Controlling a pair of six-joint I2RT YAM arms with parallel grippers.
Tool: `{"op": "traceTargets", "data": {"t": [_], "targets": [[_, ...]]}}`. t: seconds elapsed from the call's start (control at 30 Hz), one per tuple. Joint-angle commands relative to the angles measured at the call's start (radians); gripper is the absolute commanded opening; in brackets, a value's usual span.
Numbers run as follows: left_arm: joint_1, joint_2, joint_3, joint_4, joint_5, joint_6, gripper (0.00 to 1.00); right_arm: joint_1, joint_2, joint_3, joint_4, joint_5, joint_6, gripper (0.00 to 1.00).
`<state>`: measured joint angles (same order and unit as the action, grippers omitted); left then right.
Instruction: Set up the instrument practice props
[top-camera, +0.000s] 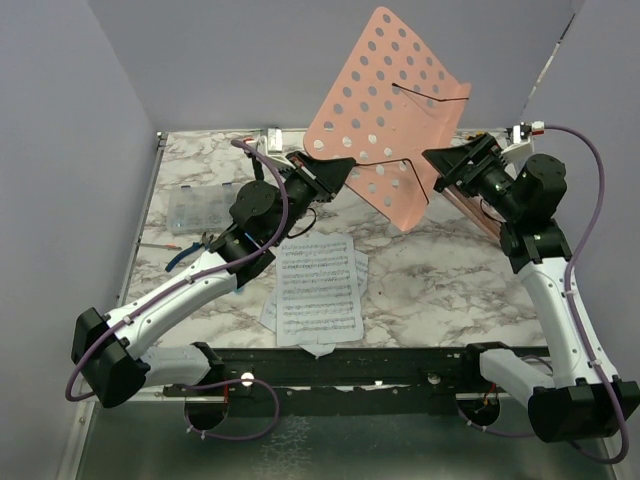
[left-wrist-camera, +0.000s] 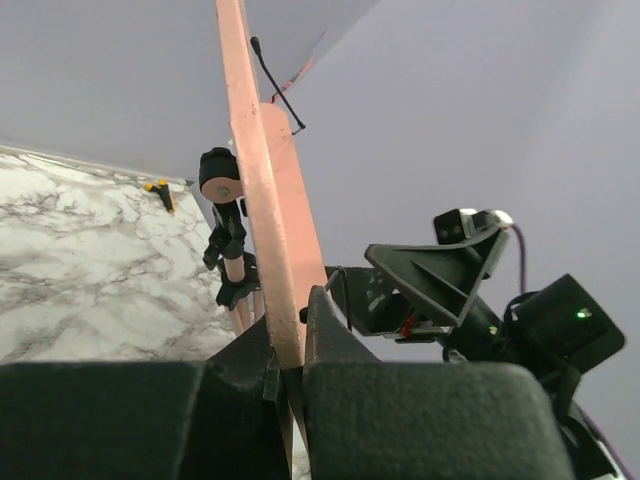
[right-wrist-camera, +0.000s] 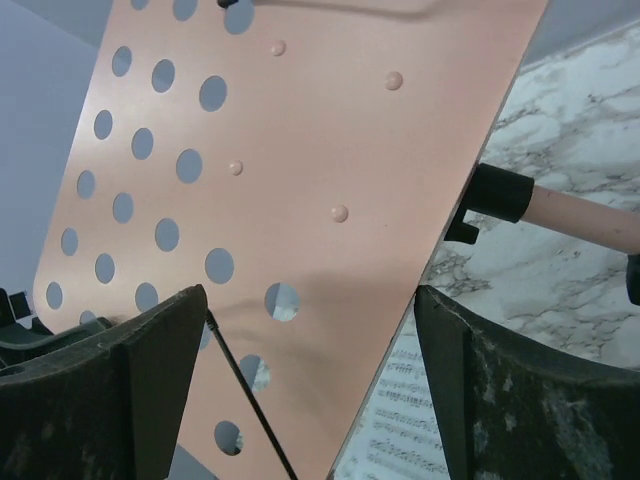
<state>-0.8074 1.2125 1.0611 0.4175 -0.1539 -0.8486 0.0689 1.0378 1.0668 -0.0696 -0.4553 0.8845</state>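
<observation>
Your left gripper (top-camera: 335, 172) is closed on the lower left edge of the tilted pink music stand (top-camera: 395, 110), your right gripper (top-camera: 447, 165) is open around its right edge, and the white sheet-music pages (top-camera: 320, 285) lie flat on the near side, between both arms

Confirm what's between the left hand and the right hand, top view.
The pink music stand panel, tilted. The left hand is shut on its edge and the right hand is open at its opposite side. This is clear in the top view.
</observation>
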Motion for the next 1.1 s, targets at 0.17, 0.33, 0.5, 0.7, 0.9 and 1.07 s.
{"op": "traceTargets", "data": {"t": [0.17, 0.33, 0.5, 0.7, 0.9, 1.07], "targets": [[-0.02, -0.032, 0.112, -0.012, 0.025, 0.133, 0.0, 0.008, -0.134, -0.042, -0.013, 0.17, -0.352, 0.91], [-0.021, -0.055, 0.125, -0.076, -0.019, 0.185, 0.0, 0.008, -0.202, -0.166, 0.025, 0.155, -0.54, 0.91], [-0.02, -0.081, 0.137, -0.131, -0.077, 0.225, 0.0, 0.008, -0.242, -0.306, 0.126, 0.152, -0.652, 0.9], [-0.02, -0.096, 0.167, -0.197, -0.092, 0.261, 0.0, 0.008, -0.199, -0.401, 0.184, 0.165, -0.738, 0.9], [-0.019, -0.129, 0.163, -0.222, -0.122, 0.266, 0.0, 0.008, -0.097, -0.45, 0.25, 0.21, -0.781, 0.91], [-0.019, -0.147, 0.181, -0.241, -0.116, 0.275, 0.0, 0.008, -0.006, -0.437, 0.286, 0.158, -0.827, 0.92]]}}
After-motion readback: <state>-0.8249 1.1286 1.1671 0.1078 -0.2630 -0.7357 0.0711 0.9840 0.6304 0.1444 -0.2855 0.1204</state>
